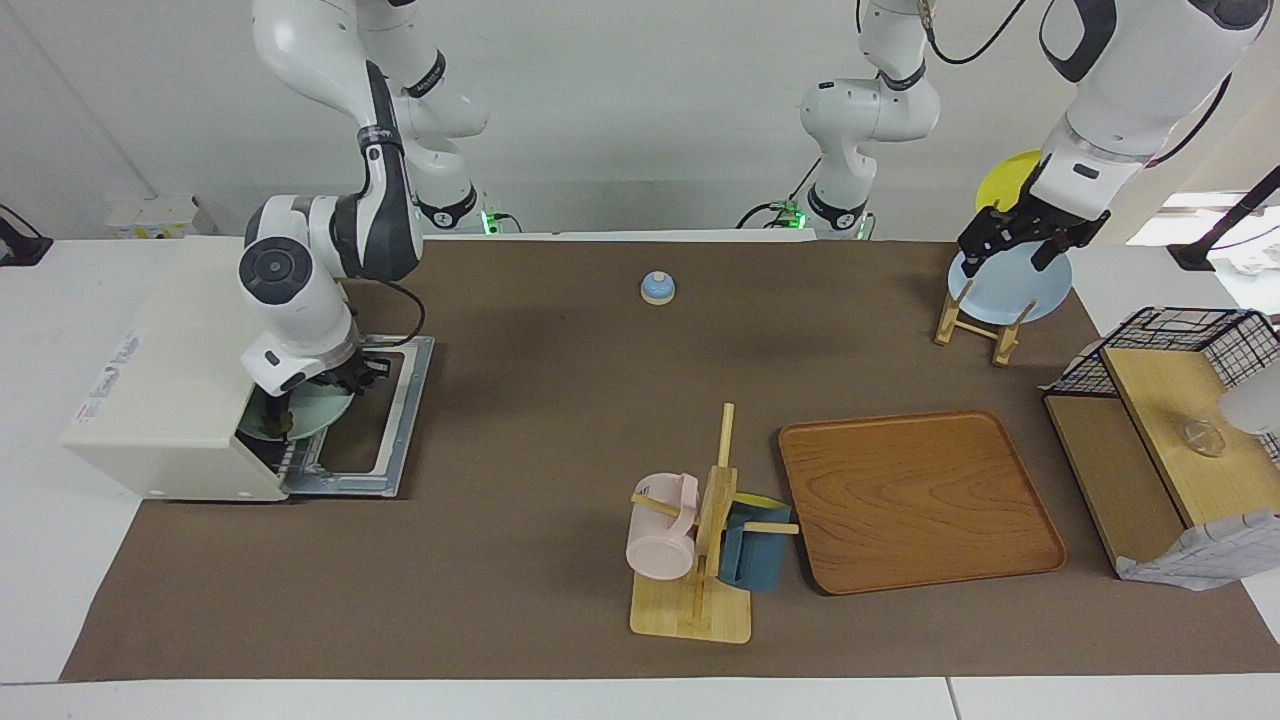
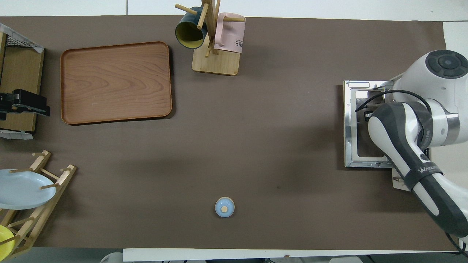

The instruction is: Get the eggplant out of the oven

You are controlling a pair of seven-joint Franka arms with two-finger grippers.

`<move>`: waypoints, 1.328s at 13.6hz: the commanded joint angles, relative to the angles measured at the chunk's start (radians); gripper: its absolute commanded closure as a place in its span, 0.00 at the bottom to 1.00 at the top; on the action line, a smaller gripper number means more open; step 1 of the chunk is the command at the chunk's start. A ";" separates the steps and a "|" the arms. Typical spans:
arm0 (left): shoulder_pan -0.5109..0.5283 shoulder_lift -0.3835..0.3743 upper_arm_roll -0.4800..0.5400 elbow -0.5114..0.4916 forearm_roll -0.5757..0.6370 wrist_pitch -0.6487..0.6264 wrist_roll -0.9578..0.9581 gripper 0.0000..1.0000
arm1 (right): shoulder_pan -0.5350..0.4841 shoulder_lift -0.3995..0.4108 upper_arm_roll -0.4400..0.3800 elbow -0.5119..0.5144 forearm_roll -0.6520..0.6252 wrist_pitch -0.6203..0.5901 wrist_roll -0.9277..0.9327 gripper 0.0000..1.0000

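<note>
With the oven [image 1: 170, 400] as my landmark, my right gripper [image 1: 300, 405] is at its mouth, over the dropped door [image 1: 385, 430], reaching in toward the mint plate [image 1: 320, 415]. A dark bit at the plate's edge may be the eggplant [image 1: 283, 428]; I cannot tell whether my fingers are spread. I judge I should go in level and slow. My left gripper [image 1: 1010, 240] waits near the wooden shelf, well apart from the oven.

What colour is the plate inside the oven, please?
Pale mint green; the plate in the oven shows best in the facing view.
</note>
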 commanded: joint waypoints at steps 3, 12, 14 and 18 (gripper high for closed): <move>0.009 -0.017 -0.003 -0.016 0.000 -0.034 -0.009 0.00 | 0.246 0.030 0.006 0.104 -0.010 -0.102 0.190 1.00; 0.084 -0.058 -0.003 -0.110 0.002 0.039 -0.010 0.00 | 0.739 0.575 0.017 0.847 0.109 -0.262 0.878 1.00; 0.078 -0.087 -0.003 -0.174 0.003 0.088 -0.009 0.00 | 0.766 0.607 0.022 0.842 0.130 -0.179 0.973 0.99; 0.065 -0.101 -0.009 -0.213 0.003 0.100 -0.010 0.00 | 0.795 0.621 0.045 0.854 0.162 -0.058 1.149 0.77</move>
